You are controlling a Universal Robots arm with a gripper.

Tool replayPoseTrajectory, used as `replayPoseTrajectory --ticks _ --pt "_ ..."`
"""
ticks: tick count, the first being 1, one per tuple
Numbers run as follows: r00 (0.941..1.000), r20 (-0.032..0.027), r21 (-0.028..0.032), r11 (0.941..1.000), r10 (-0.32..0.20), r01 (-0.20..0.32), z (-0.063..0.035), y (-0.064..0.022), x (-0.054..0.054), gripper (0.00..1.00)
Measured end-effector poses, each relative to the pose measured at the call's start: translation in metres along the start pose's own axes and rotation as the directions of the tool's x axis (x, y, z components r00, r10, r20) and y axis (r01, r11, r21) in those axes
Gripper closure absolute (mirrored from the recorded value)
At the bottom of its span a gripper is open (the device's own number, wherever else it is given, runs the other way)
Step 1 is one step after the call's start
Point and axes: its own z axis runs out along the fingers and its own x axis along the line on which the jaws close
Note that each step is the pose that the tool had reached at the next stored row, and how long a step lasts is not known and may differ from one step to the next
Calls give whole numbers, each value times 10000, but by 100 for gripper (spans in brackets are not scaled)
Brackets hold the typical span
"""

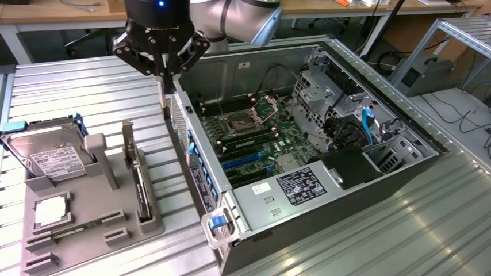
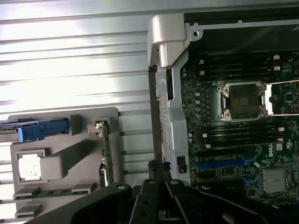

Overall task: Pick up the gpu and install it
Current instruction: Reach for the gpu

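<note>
End effector (image 1: 162, 73) looks closed, empty, above the case (image 1: 183, 123) rim; gpu (image 1: 142, 187) stands apart.

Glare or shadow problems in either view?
Wrist view: glare washes out the ribbed table; the gripper is a dark silhouette. Exterior view: even light, mild sheen on the table; inside the case is darker than the table.

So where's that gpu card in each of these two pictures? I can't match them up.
Exterior view: the gpu stands on edge in the grey holder, on its side facing the computer case, toward the exterior view's left.
Wrist view: the gpu is seen edge-on as a thin strip along the holder's case-side edge.
Shared landmark: the square processor socket inside the case.
</note>
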Motion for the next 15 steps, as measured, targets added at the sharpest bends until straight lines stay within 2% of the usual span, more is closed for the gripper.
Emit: replayPoseTrajectory --ticks 7,15 --pt "10000 49 -3 10000 -2 2 -11 -21 318 89" --pt "10000 76 -5 10000 -3 3 -18 -36 544 89"
